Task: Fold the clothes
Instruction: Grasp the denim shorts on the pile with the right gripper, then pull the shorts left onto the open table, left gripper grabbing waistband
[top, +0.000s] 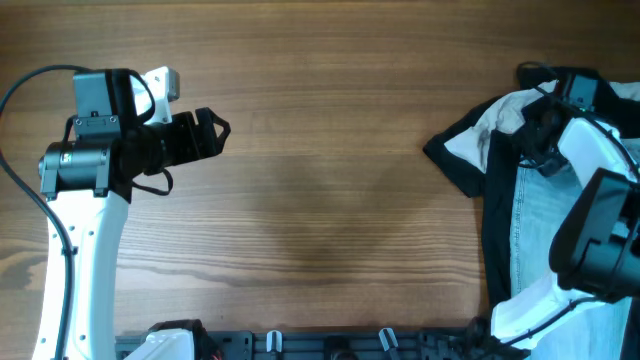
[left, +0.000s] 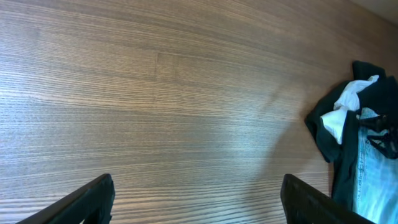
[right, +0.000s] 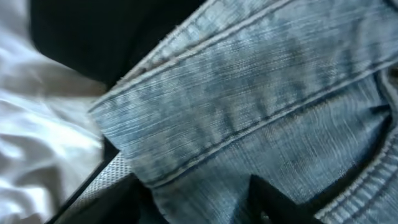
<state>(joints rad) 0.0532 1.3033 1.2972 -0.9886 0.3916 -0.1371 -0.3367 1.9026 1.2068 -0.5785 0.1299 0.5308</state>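
Observation:
The pale blue denim shorts (top: 530, 220) lie at the table's right edge, partly over a larger black-and-white garment (top: 470, 150). My right gripper (top: 537, 150) is down on this pile. In the right wrist view its fingers (right: 196, 202) sit on either side of a stitched fold of the shorts (right: 249, 93), closing on the denim. My left gripper (top: 222, 130) is open and empty at the far left, pointing right above bare wood; its fingers (left: 196, 199) frame the table. The left wrist view also shows the shorts (left: 373, 180) and the garment (left: 339, 118) far off.
The wooden table (top: 320, 200) runs between the two arms. More white cloth (top: 545, 300) lies at the front right under my right arm. A black rail (top: 330, 345) runs along the front edge.

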